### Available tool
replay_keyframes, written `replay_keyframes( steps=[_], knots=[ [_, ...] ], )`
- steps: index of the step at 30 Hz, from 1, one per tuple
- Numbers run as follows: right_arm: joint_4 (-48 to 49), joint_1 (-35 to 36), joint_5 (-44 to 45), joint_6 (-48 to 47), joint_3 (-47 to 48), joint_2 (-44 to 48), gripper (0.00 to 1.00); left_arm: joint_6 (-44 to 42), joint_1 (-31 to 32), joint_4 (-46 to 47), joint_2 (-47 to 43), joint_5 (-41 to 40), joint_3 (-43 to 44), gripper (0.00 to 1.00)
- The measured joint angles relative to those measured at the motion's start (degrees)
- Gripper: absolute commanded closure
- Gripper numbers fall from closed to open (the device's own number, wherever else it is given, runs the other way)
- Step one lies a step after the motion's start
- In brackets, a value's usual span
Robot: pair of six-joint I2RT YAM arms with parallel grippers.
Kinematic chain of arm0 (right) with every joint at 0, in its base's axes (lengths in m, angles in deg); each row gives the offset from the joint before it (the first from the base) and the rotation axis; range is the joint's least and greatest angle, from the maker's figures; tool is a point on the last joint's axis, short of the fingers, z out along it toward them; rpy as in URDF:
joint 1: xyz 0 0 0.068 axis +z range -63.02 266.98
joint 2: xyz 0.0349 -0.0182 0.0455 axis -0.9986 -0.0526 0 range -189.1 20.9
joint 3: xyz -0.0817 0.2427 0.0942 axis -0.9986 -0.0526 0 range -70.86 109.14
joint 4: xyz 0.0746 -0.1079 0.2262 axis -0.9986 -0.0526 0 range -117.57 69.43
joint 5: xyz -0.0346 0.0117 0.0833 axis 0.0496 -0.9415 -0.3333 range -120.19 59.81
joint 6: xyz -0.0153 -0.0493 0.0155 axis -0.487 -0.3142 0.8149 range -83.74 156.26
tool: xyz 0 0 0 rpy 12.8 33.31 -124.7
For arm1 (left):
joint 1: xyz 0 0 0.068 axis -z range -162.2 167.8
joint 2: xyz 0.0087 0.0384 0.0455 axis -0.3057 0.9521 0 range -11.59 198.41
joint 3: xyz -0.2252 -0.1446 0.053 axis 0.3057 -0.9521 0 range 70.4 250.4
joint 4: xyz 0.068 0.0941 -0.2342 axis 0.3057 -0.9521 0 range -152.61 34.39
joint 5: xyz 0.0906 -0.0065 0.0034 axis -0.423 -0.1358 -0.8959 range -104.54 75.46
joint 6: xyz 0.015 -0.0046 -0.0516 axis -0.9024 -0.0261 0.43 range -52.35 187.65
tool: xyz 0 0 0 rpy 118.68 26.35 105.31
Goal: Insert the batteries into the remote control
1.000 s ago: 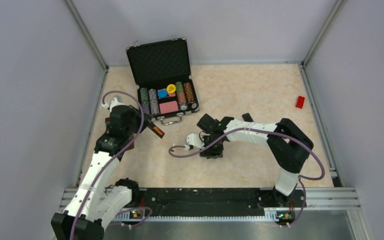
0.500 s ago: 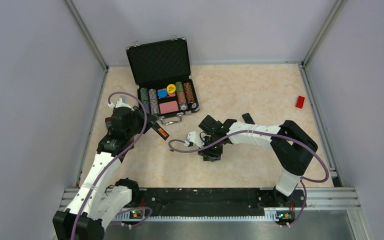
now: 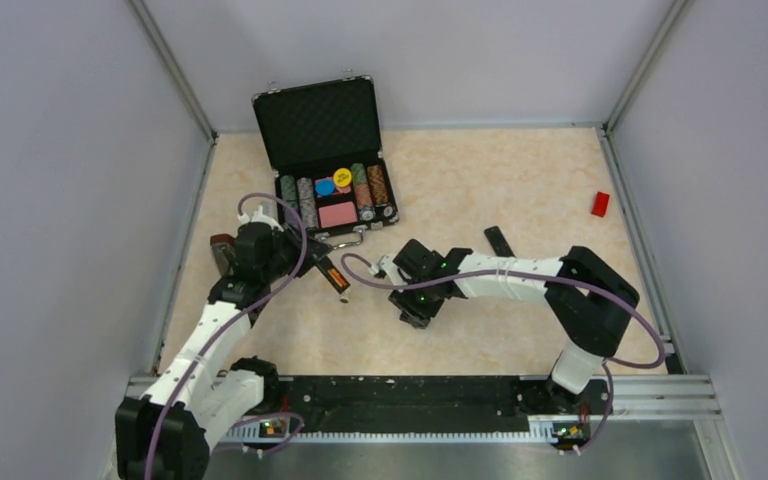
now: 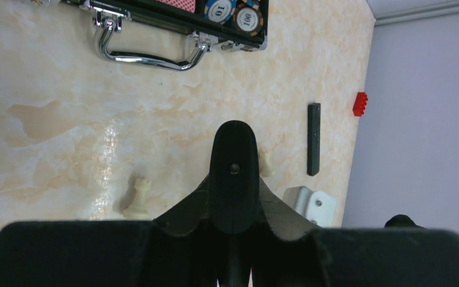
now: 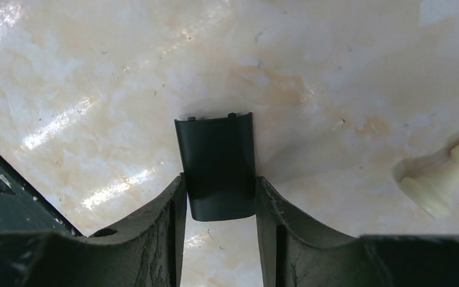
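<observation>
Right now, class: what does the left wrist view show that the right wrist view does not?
Only left wrist: the remote in the left gripper, a case handle, chips, a black bar and a red brick. Only right wrist: the cover gripped by the right gripper. Both: the table and a cream peg.

readable text | poker chip (image 4: 220,9): "10" | second chip (image 4: 250,16): "100" | both in the case (image 4: 155,18)
</observation>
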Motion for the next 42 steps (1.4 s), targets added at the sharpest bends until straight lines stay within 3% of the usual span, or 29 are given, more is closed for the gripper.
replay_keyframes(
  steps=[11,16,22,29,42],
  knots=[
    [4.0,0.1,1.2,15.4,-8.1,11.9,0.93,1.6,1.1,17.9,0.3,4.8,-12.5,1.0],
    [5.0,0.2,1.8,20.1,-8.0,17.9,0.94,1.7,6.1,28.5,-1.4,4.3,-17.8,1.0],
    [4.1,2.3,4.4,25.1,-5.1,21.4,0.94,0.2,13.8,37.0,-1.7,0.8,-17.9,1.0],
    [4.7,5.9,9.3,29.4,0.1,21.4,0.94,-1.8,17.7,40.0,0.0,-1.7,-17.0,1.0],
    [6.5,10.5,15.7,32.5,1.0,19.9,0.94,-3.7,20.9,40.2,1.1,-3.3,-14.9,1.0]
  ],
)
